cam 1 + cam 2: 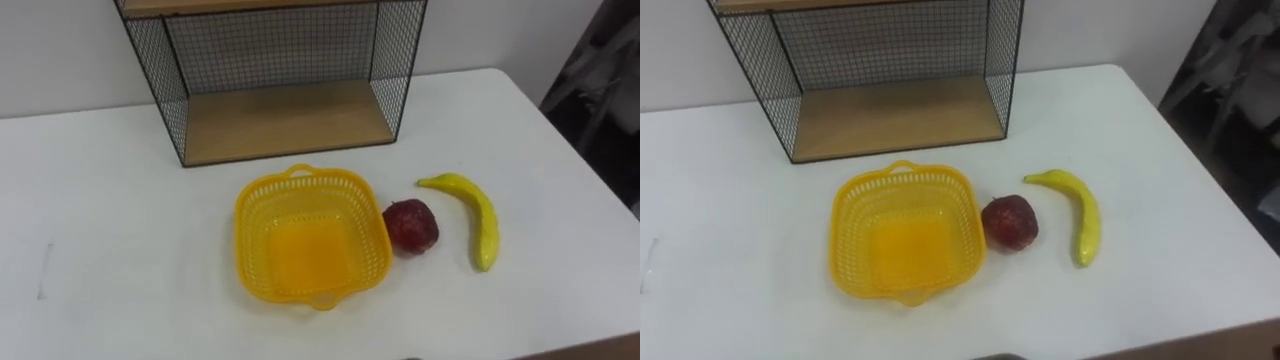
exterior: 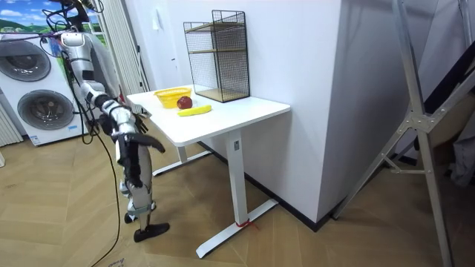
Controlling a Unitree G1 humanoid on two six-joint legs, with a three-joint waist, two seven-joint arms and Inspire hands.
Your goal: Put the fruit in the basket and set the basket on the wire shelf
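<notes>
Basket sits closest to me on the white surface: yellow plastic lattice, upright, open side up. Apple, dark red, lies just right of the basket, up against its rim or v. nearly so; can't tell if they touch. Banana lies further right of the basket, past the apple & apart from it, lengthwise w/ its stem end pointing away from me. Both fruit are on the surface, outside the basket. Wire shelf stands beyond the basket at the back, black mesh sides w/ wood boards, near the basket's far rim but not touching. Room view: I stand on the wood floor at the surface's end, on the basket's side, w/ two washing machines well beyond me from the basket. Right hand and left hand hang low by the surface's edge, short of the basket; both hands are open.
</notes>
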